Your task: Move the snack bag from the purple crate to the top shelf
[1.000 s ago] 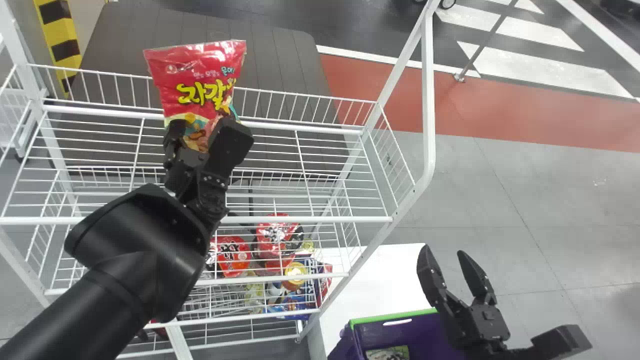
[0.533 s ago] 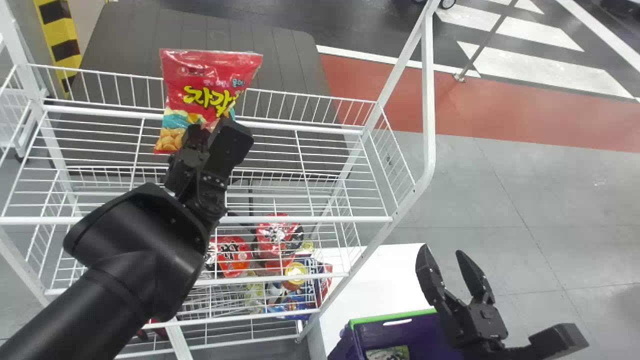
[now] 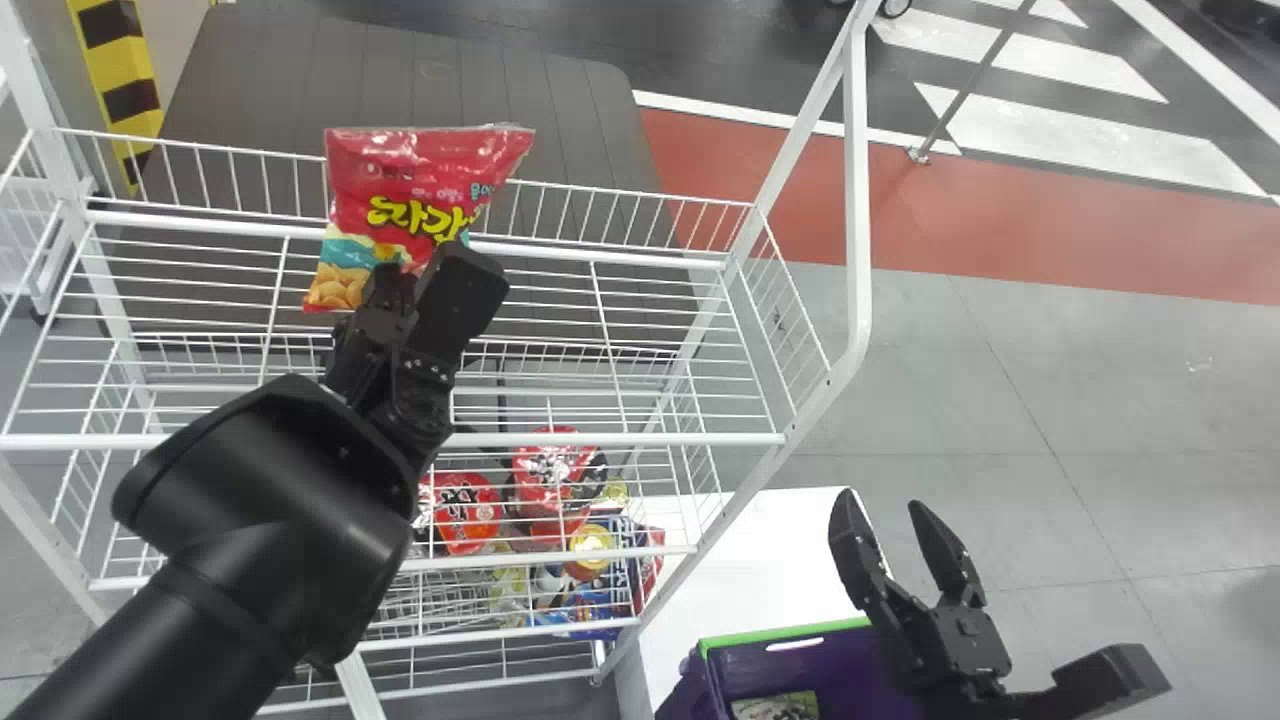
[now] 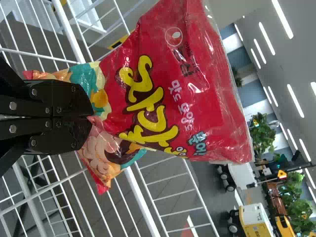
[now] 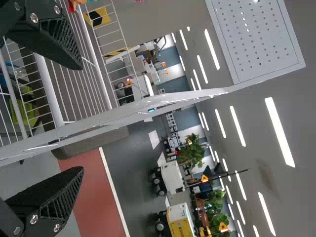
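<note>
Gripping the red, glossy plastic snack bag (image 3: pixel 400 180) near its lower end, the left gripper (image 3: pixel 425 270) has its jaws clenched on it, over the white wire top shelf (image 3: pixel 640 439). The right gripper (image 3: pixel 884 506) is near the purple plastic crate (image 3: pixel 738 682) with a green rim, its jaws spread apart. Red-lidded food packages (image 3: pixel 466 512) sit lower in the rack.

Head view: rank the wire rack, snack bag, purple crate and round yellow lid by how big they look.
Largest to smallest:
1. Wire rack
2. Snack bag and purple crate: too alike to rank; the crate is cut off
3. Round yellow lid
</note>
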### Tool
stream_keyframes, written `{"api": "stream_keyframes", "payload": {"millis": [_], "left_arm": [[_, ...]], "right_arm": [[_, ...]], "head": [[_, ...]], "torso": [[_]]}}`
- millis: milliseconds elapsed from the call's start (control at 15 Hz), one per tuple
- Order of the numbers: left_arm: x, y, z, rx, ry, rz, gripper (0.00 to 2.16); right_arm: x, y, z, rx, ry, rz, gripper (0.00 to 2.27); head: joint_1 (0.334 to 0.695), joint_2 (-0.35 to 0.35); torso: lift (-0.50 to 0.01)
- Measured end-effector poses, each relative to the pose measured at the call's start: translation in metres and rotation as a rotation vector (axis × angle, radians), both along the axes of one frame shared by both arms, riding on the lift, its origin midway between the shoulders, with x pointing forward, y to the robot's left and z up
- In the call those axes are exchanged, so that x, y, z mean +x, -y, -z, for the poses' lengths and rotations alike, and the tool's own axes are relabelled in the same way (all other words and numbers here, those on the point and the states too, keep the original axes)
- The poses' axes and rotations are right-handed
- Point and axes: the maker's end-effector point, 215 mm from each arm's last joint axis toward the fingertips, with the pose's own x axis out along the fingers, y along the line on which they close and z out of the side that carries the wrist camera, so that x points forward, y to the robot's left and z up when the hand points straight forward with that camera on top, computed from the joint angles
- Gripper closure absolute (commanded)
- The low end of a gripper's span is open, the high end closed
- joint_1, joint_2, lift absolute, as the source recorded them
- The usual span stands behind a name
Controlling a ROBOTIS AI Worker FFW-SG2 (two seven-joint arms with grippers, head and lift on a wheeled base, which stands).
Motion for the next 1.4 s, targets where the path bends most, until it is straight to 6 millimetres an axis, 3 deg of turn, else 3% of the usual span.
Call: {"api": "stream_keyframes", "payload": {"millis": [200,800,1200,1400], "left_arm": [[-0.002,-0.008,-0.015,-0.006,-0.014,-0.002,1.81],[0.022,-0.097,-0.022,-0.009,-0.015,-0.070,1.81],[0.039,-0.137,-0.045,-0.047,0.030,-0.107,1.81],[0.043,-0.154,-0.046,-0.056,0.037,-0.132,1.81]], "right_arm": [[0.003,-0.002,0.004,0.007,-0.004,-0.002,0.09],[0.005,-0.003,0.011,0.017,-0.008,-0.001,0.09],[0.006,-0.004,0.012,0.015,-0.009,-0.001,0.09],[0.008,-0.005,0.012,0.010,-0.010,-0.002,0.09]], "head": [[0.695,-0.350],[0.695,-0.332],[0.695,-0.284],[0.695,-0.265]], "torso": [[0.000],[0.000],[0.000],[0.000]]}}
